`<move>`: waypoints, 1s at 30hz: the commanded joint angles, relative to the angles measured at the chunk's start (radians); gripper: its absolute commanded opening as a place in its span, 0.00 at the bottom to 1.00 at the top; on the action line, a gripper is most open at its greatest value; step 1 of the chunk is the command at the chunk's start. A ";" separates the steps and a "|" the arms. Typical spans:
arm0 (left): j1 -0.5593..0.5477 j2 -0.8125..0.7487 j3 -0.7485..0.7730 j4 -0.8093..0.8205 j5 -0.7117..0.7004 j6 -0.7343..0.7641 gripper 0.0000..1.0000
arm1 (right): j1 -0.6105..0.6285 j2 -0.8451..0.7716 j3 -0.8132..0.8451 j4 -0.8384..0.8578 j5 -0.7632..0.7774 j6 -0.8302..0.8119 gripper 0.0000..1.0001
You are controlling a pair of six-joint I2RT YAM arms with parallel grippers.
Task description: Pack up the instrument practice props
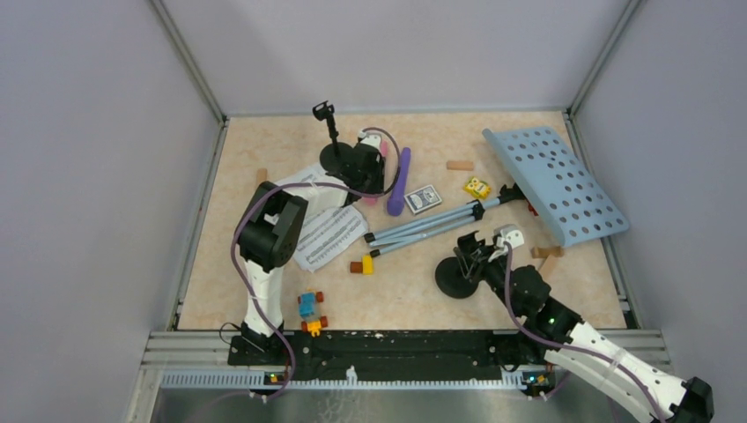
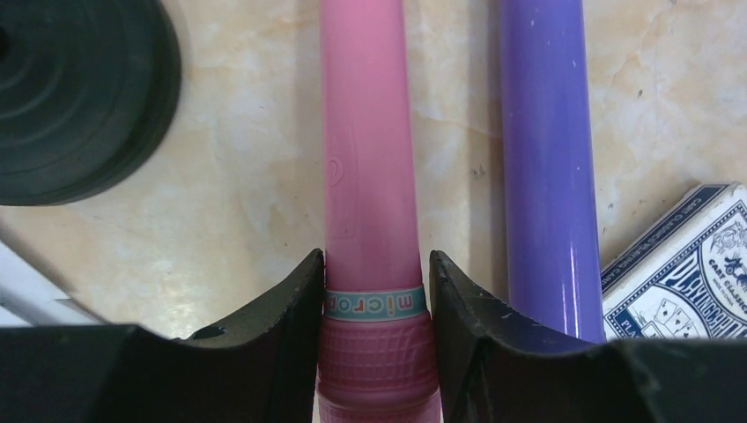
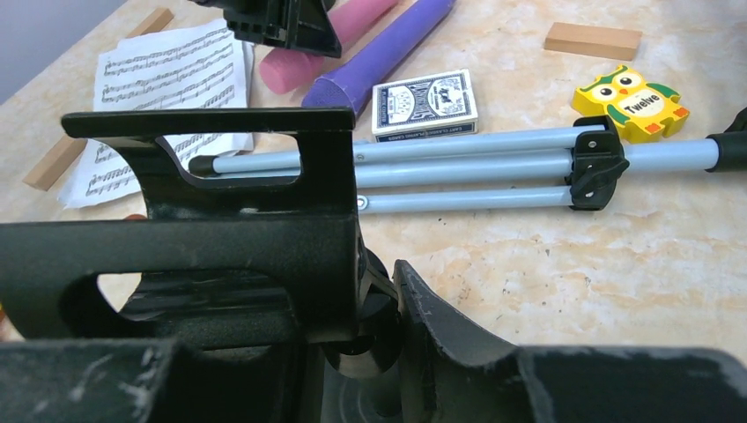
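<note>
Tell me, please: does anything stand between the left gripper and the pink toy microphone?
Nothing visible does. The fingers of the left gripper sit against both sides of the pink microphone at its lettered band. The purple microphone lies close beside it, outside the fingers, and blocks nothing.

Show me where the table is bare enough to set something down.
Bare tabletop runs along the near edge, between the toy bricks and the near mic holder. Another patch lies in the far left corner, left of the far mic holder. Crowded: the middle, with sheet music, pink microphone, purple microphone, card box and tripod legs.
</note>
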 commanded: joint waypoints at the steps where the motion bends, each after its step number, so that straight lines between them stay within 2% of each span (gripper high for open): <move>1: -0.003 0.005 0.050 0.000 0.058 -0.024 0.08 | -0.002 -0.031 0.027 0.015 -0.006 0.040 0.00; 7: -0.003 -0.023 0.014 -0.046 0.064 -0.078 0.26 | -0.001 -0.037 0.032 0.013 -0.010 0.045 0.00; 9: -0.004 -0.042 -0.011 -0.046 0.079 -0.092 0.38 | -0.002 -0.037 0.035 0.013 -0.008 0.049 0.00; 21: -0.004 -0.194 -0.093 -0.083 0.077 -0.127 0.90 | -0.002 -0.060 0.146 -0.061 0.029 0.070 0.00; 25: -0.003 -0.280 -0.101 -0.117 0.072 -0.126 0.99 | -0.002 -0.028 0.214 -0.061 0.020 0.046 0.00; 30: -0.004 -0.471 -0.178 -0.131 0.078 -0.134 0.99 | -0.002 0.120 0.321 -0.036 -0.026 -0.035 0.00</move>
